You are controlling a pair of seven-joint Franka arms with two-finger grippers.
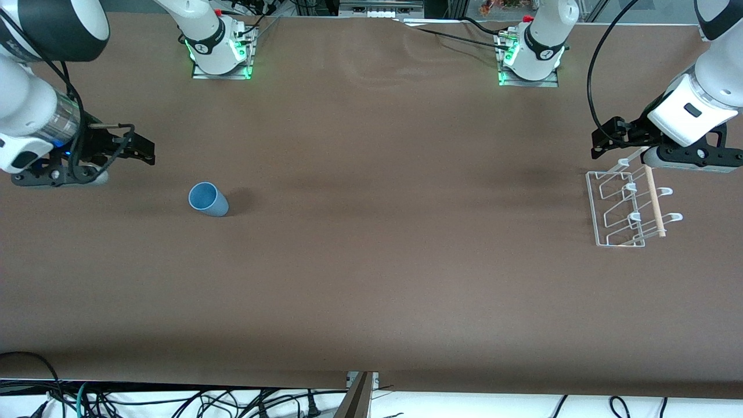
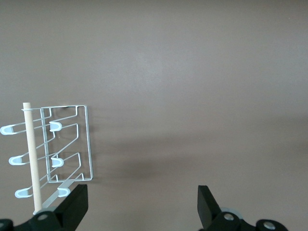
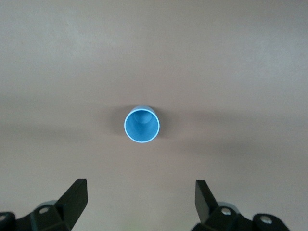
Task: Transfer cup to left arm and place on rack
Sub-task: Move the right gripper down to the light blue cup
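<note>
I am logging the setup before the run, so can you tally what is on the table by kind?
Cup: 1, light blue, upright, toward the right arm's end.
Rack: 1, white wire with a wooden dowel, toward the left arm's end.
Total: 2

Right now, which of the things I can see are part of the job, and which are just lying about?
Part of the job:
small light-blue plastic cup, standing upright
white wire rack with wooden dowel
left gripper, open, over the rack
right gripper, open, moving toward the cup

Lying about:
loose cables off the table's edge
</note>
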